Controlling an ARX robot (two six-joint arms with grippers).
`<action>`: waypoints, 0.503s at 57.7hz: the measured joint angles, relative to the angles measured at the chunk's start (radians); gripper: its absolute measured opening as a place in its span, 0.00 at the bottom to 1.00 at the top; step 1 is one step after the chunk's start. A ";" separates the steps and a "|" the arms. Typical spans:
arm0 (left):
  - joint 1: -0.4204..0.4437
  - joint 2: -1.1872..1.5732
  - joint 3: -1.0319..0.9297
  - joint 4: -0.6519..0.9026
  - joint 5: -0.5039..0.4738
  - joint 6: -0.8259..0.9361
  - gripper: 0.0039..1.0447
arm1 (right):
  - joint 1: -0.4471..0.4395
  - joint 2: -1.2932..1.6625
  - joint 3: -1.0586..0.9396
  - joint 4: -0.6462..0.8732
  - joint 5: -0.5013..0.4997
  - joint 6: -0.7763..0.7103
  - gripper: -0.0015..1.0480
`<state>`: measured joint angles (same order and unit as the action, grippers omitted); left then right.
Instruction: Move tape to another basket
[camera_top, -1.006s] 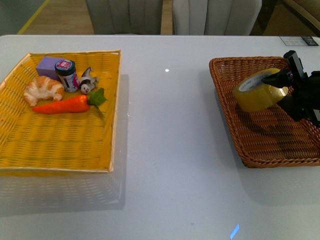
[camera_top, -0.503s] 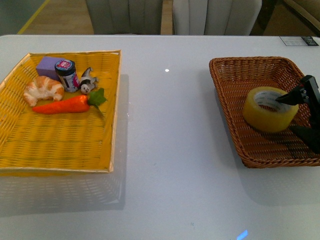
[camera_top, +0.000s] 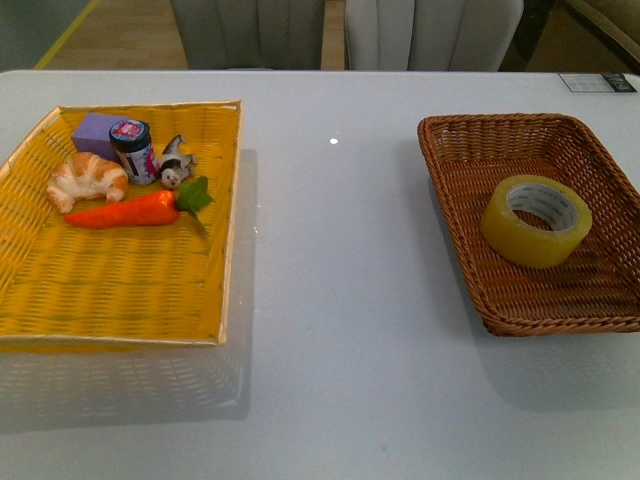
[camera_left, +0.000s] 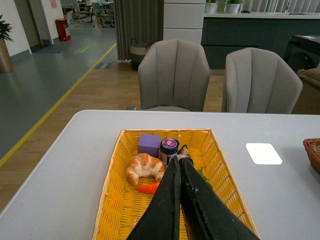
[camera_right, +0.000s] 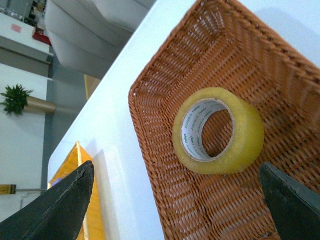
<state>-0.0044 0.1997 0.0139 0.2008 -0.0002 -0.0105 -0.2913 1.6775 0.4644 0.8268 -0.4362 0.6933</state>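
You see the tape (camera_top: 536, 220), a translucent yellow roll with a white core, lying flat with its hole facing up. It rests on the floor of the brown wicker basket (camera_top: 455, 170), on the right side of the white table (camera_top: 340, 300). In the right wrist view your right gripper (camera_right: 176, 166) is spread wide, with one dark finger on either side of the roll. Both fingers are clear of it and grasp nothing. Your left gripper (camera_left: 178, 162) has its jaws pressed together with nothing between them, and it hangs above the yellow basket (camera_top: 120, 290) on the table's left side. That basket holds a croissant (camera_top: 88, 178), a carrot (camera_top: 125, 210), a purple box (camera_top: 95, 130), a small jar (camera_top: 133, 150) and a little toy figure (camera_top: 175, 160), all grouped at its far end.
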 joint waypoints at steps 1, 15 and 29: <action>0.000 -0.005 0.000 -0.005 0.000 0.000 0.01 | -0.004 -0.036 -0.022 -0.009 -0.007 -0.014 0.91; 0.000 -0.182 0.000 -0.195 0.000 0.000 0.01 | 0.026 -0.547 -0.357 0.164 0.180 -0.508 0.63; 0.000 -0.184 0.000 -0.201 0.000 0.000 0.01 | 0.129 -0.826 -0.436 -0.023 0.281 -0.669 0.16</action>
<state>-0.0044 0.0158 0.0143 -0.0002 -0.0002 -0.0105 -0.1619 0.8516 0.0280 0.8043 -0.1551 0.0242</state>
